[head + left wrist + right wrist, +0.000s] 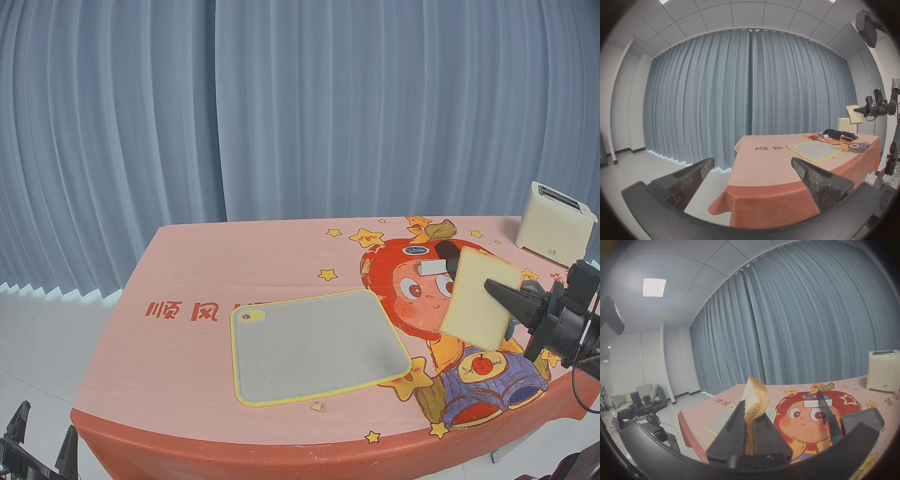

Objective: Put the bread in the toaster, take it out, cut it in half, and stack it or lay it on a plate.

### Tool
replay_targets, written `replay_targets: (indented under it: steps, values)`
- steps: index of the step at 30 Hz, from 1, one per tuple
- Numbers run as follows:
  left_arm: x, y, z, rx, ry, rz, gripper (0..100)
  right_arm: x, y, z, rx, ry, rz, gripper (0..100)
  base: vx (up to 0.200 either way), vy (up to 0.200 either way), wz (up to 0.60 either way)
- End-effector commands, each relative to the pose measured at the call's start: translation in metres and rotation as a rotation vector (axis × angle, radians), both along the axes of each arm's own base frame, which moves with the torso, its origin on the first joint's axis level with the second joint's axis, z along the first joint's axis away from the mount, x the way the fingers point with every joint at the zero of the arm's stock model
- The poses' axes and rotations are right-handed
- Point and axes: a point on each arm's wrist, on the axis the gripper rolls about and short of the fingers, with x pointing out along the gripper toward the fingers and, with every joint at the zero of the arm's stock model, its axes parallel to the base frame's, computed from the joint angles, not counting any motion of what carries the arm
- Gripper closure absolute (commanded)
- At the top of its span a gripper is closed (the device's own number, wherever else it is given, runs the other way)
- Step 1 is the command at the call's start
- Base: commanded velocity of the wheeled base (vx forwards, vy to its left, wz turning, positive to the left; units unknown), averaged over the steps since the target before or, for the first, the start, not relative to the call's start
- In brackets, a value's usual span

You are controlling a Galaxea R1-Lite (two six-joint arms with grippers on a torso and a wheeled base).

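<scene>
The bread point(478, 300) is clamped by one edge between the narrowed fingers of the right gripper point(500, 294) and is held upright in the air above the table point(187, 269). The toaster point(555, 224) is seen beyond this gripper, at the table's far right corner and well apart from it. A knife point(826, 415) is laid on the table below the gripper's tips. The cutting board point(315, 345) is placed ahead of the fingertips and lower down. The left gripper point(752, 161) is held off the table's near left corner, spread wide with nothing in its grasp.
</scene>
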Motion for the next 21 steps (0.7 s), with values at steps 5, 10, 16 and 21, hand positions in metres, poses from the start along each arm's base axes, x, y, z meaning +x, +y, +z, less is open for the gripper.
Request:
replay_targets:
  steps: [5, 10, 16, 21]
  values:
    - [0.001, 0.0, -0.005, -0.002, 0.015, 0.001, 0, 0.009, 0.005, -0.004, -0.002, 0.039, 0.003, 100, 0.0, 0.0, 0.0]
    - [0.001, 0.0, -0.005, -0.001, 0.015, 0.001, 0, 0.014, 0.015, -0.002, 0.015, 0.056, 0.035, 100, 0.0, 0.0, 0.0]
    - [0.001, 0.0, -0.005, -0.001, 0.015, 0.001, 0, 0.012, 0.025, 0.003, 0.087, 0.094, 0.074, 100, 0.0, 0.0, 0.0]
    - [0.001, 0.0, -0.005, -0.002, 0.015, 0.001, 0, 0.012, 0.025, 0.005, 0.131, 0.118, 0.053, 100, 0.0, 0.0, 0.0]
